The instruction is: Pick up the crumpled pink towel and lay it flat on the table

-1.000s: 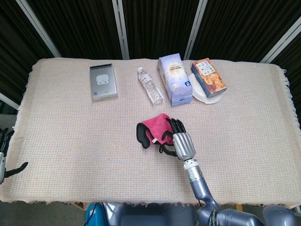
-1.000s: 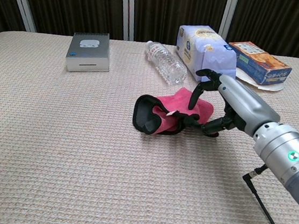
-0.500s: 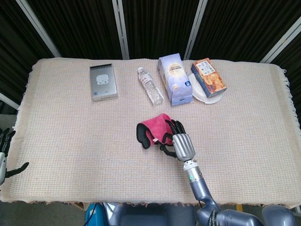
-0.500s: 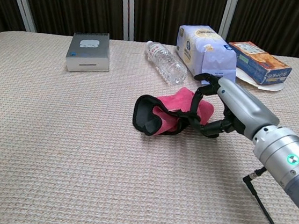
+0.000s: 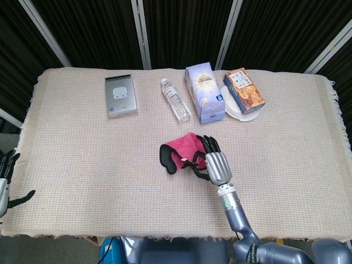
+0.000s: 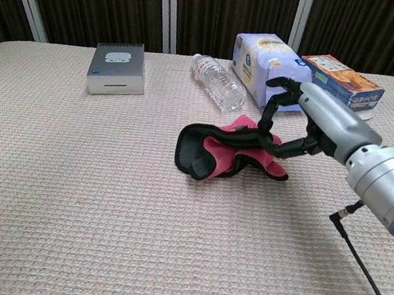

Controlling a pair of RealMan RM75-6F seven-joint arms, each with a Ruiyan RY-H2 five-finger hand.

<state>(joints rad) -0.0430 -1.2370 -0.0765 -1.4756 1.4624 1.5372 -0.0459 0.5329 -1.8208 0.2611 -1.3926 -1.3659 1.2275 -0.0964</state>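
Observation:
The crumpled pink towel (image 5: 180,147) with a black border lies near the middle of the table; in the chest view the towel (image 6: 219,153) has its right part raised off the cloth while its left end stays bunched on the table. My right hand (image 5: 215,162) is at the towel's right side, and in the chest view this right hand (image 6: 312,125) pinches the black border between its curled fingers. My left hand (image 5: 6,181) hangs off the table's left edge in the head view, fingers apart and holding nothing.
Along the back stand a silver box (image 5: 121,96), a lying water bottle (image 5: 176,100), a blue-white tissue pack (image 5: 203,92) and an orange box (image 5: 244,90) on a white plate (image 5: 233,111). A woven beige cloth (image 5: 82,159) covers the table.
My right hand has closed on the towel's black border and moved up and to the right, lifting and stretching the towel's right part. The left hand has barely moved.

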